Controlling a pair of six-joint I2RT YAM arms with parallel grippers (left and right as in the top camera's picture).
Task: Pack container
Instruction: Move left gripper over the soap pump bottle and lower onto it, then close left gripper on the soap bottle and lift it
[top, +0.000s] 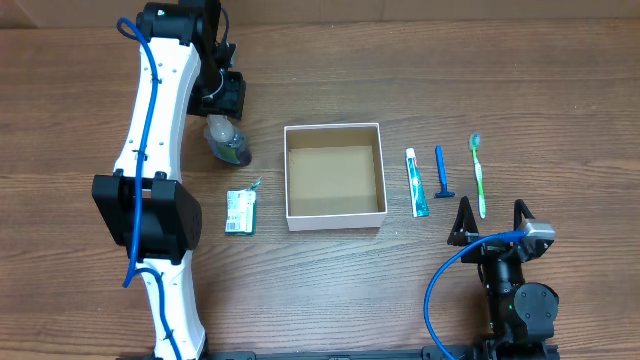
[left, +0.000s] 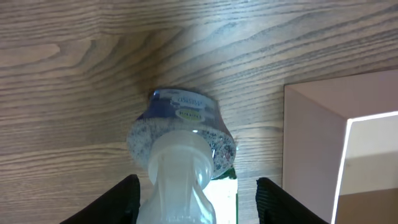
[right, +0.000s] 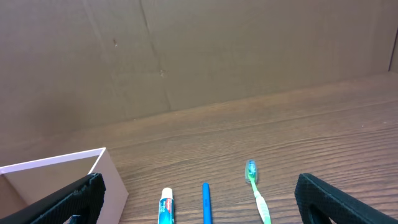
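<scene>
Container (top: 334, 176) first: where does it sit?

Around the middle of the counter (top: 560, 100). It is square with white walls, and its brown floor shows bare inside.

And the left end effector (top: 222, 112)?

Out toward the far-left corner, over a small clear bottle (top: 230, 145) with a blue-and-green label. The wrist view shows its two dark fingers (left: 118, 202) spread wide, one on each side of the bottle's pale neck, with a gap on each side. So it is gaping, not gripping.

Is the bottle touching the container?

No. It is just off the container's far-left corner, toward the left edge, apart from the wall. Whether it stands or lies on its side I cannot tell.

What else is on that side?

A small green-and-white packet (top: 240, 212), between the container's near-left corner and the white left arm (top: 160, 100).

And toward the right edge?

Three things in a parallel row, none touching. A toothpaste tube (top: 417, 183) lies just beside the container's right wall. Next is a blue razor (top: 441, 172) with its head toward the near edge, then a green toothbrush (top: 478, 176) with its bristles toward the far edge.

The right end effector (top: 492, 222)?

Close to the near edge, toward the right corner, just nearer than that row. Its jaws stand wide apart and hold nothing. Its own camera looks out between them over the tube, razor and toothbrush, with a corner of the container at the left.
</scene>
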